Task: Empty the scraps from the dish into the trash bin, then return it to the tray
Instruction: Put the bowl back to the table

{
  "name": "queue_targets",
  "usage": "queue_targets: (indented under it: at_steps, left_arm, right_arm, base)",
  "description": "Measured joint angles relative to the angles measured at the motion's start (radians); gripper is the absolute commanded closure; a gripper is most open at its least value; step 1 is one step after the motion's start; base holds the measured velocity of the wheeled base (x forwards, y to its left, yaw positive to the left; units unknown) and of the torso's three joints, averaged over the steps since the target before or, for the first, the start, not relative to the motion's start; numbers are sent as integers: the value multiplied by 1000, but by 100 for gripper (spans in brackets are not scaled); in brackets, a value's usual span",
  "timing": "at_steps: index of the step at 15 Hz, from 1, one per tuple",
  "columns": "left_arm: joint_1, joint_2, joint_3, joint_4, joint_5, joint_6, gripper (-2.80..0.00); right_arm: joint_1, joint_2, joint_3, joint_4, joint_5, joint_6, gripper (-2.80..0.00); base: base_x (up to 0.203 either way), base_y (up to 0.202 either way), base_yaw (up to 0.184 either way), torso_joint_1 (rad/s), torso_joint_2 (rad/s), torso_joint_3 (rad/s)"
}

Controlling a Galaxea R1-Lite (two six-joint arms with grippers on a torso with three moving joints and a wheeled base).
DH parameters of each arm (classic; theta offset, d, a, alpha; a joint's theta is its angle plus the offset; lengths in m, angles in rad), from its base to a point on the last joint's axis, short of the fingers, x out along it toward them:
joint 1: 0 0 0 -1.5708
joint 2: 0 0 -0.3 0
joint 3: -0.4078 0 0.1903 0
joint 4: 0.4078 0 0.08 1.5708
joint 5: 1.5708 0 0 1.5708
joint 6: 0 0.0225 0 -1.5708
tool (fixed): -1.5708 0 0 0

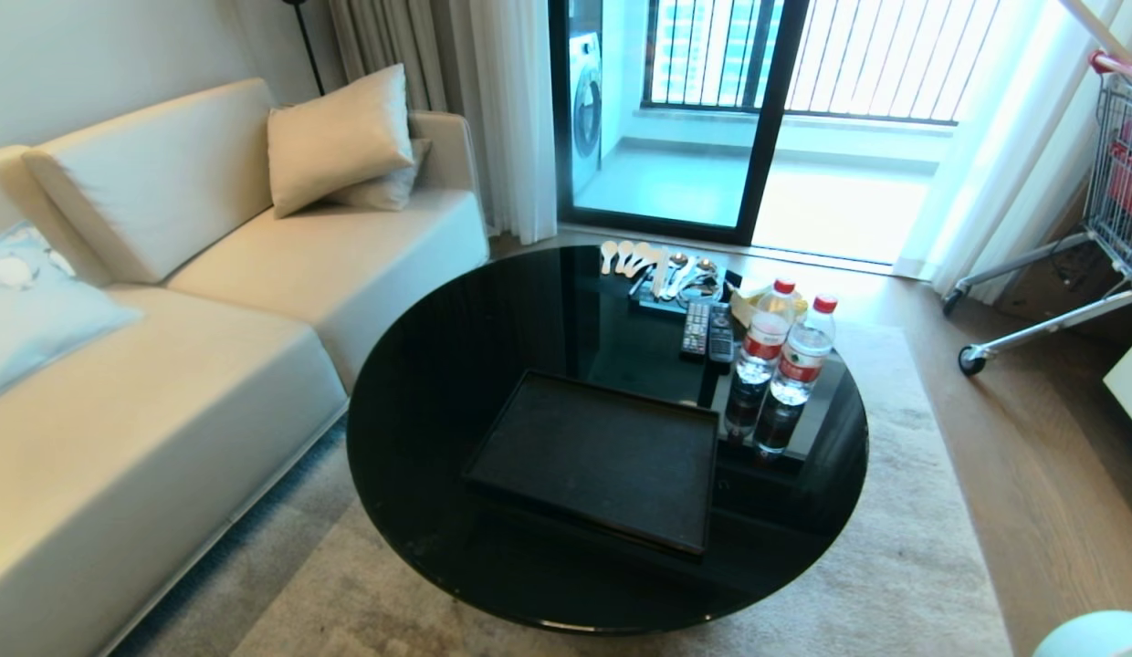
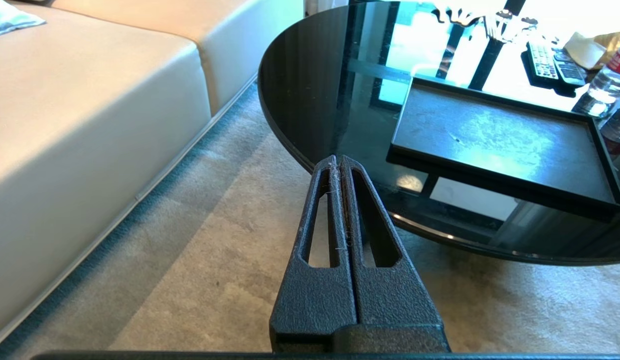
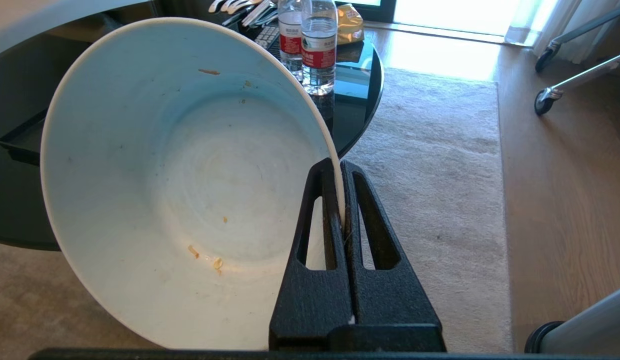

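Note:
My right gripper [image 3: 338, 167] is shut on the rim of the dish [image 3: 180, 185], a round white dish held tilted on edge beside the table, over the rug. Only tiny orange crumbs of scraps [image 3: 217, 262] stick to its inside. Its pale edge [image 1: 1091, 636] shows at the head view's lower right corner. The black tray [image 1: 602, 456] lies bare on the round black table [image 1: 438, 365]. A grey cylinder with a black base, the trash bin [image 3: 595, 320], stands on the floor close by. My left gripper [image 2: 338, 160] is shut on nothing, held level above table height, back from the table's near edge.
Two water bottles [image 1: 785, 342], two remotes [image 1: 707, 330] and spoons [image 1: 639, 260] sit at the table's far side. A cream sofa [image 1: 164, 365] runs along the left. A shopping cart [image 1: 1114, 182] stands at the far right on the wood floor.

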Motion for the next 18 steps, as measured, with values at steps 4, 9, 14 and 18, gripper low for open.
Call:
queue_targets:
  at_steps: [4,9,14,18]
  left_arm:
    - [0,0,0,0,0,0,0]
    - [0,0,0,0,0,0,0]
    - [0,0,0,0,0,0,0]
    - [0,0,0,0,0,0,0]
  right_arm:
    - [0,0,0,0,1,0,0]
    - [0,0,0,2,0,-8,0]
    - [0,0,0,2,5,-22,0]
    - [0,6,-65,14,60,-30,0]
  base:
    - [0,0,0,0,0,0]
    - [0,0,0,0,0,0]
    - [0,0,0,0,0,0]
    - [0,0,0,0,0,0]
